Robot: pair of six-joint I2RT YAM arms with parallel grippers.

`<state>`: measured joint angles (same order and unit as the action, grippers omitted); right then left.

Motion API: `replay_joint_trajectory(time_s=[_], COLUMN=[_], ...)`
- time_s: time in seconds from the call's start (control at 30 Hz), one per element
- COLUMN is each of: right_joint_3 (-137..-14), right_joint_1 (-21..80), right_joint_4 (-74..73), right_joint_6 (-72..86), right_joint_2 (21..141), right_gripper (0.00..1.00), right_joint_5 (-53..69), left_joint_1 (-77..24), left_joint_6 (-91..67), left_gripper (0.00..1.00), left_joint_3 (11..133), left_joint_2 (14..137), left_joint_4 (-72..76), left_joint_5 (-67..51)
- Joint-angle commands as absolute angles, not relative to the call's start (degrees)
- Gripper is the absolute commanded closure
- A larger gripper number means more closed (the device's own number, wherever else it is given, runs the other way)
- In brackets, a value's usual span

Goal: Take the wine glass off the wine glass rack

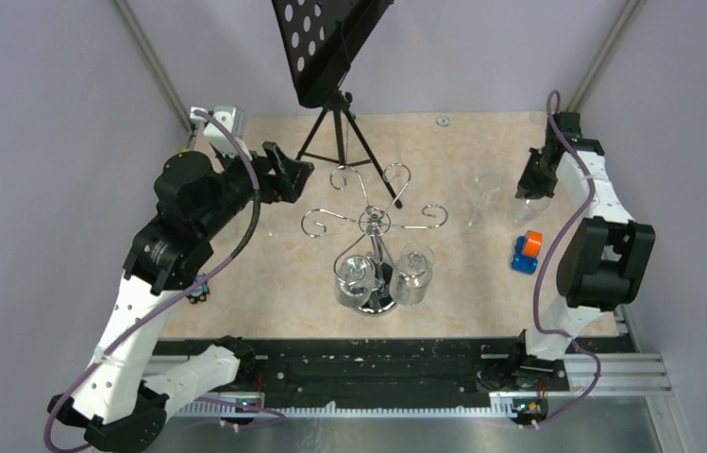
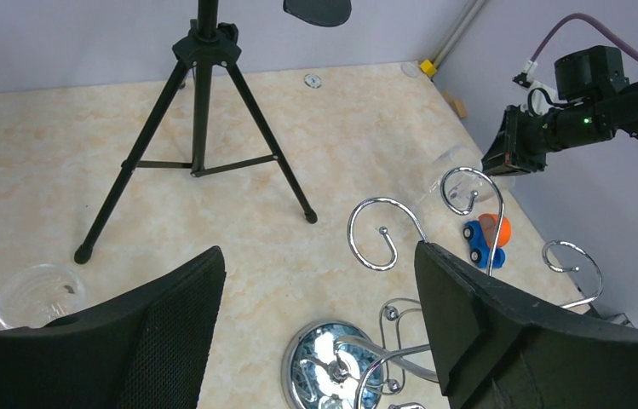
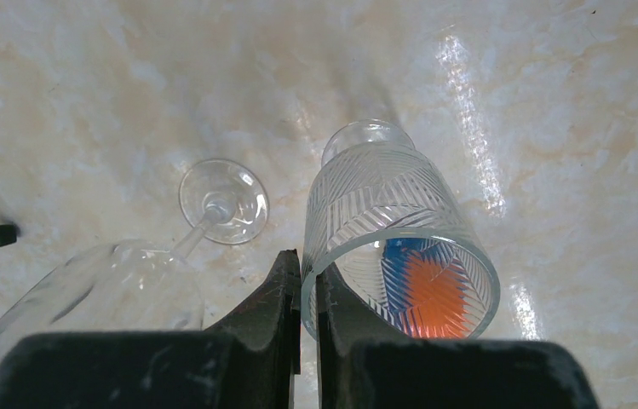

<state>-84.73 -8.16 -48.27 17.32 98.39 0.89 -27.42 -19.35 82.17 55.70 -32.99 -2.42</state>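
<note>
Count: I see one wine glass rack (image 1: 370,247) at mid-bench toward the near edge, with six scroll arms. Two hung wine glasses (image 1: 354,274) hang side by side on its near side. A third wine glass (image 3: 213,204) stands on the bench toward the right edge. There is also one tumbler (image 3: 400,247), two toys (image 1: 526,251) and one music stand (image 1: 335,57) at the far edge.

The left gripper (image 2: 317,256) has its jaws spread wide and empty, left of the rack. The right gripper (image 3: 308,277) has its jaws pinching the tumbler's rim, which I can see best in the right wrist view. The left wrist view misses the hung glasses but plainly shows a clear glass (image 2: 38,294); I cannot tell its kind.
</note>
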Motion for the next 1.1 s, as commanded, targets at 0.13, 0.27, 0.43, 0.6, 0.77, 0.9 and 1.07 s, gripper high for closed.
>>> replay_joint_trajectory(time_s=[0.13, 0.27, 0.43, 0.6, 0.77, 0.9, 1.07], right_joint_3=[-85.89, -86.61, -86.90, -88.35, -89.96, -91.62, -89.87], right_joint_1=[-8.35, -8.06, -7.27, -6.20, -4.69, -4.31, -3.43], right_joint_4=[-46.04, -47.59, -47.79, -48.65, -47.95, -48.58, -47.69], right_joint_6=[15.46, 14.74, 14.81, 14.77, 15.11, 15.89, 17.01], right_joint_2=[99.00, 100.72, 101.79, 102.42, 99.56, 95.90, 87.02], right_gripper=[1.00, 1.00, 0.95, 0.81, 0.65, 0.64, 0.64], right_joint_5=[0.26, 0.18, -1.47, -2.82, -4.21, -3.91, -2.09], left_joint_1=[-27.10, -27.16, -27.11, -27.16, -27.11, -27.14, -27.14], left_joint_6=[-17.96, -17.41, -17.31, -17.19, -18.64, -19.73, -22.17], left_gripper=[0.15, 0.15, 0.14, 0.14, 0.14, 0.14, 0.15], left_joint_3=[78.97, 78.64, 78.38, 78.22, 80.07, 80.62, 79.15], left_joint_2=[53.28, 52.47, 51.20, 50.09, 49.89, 48.74, 45.11], left_joint_4=[-25.88, -25.80, -26.29, -27.51, -31.46, -34.55, -36.07], left_joint_5=[-1.77, -1.24, -0.84, -0.55, 1.81, 2.47, 0.86])
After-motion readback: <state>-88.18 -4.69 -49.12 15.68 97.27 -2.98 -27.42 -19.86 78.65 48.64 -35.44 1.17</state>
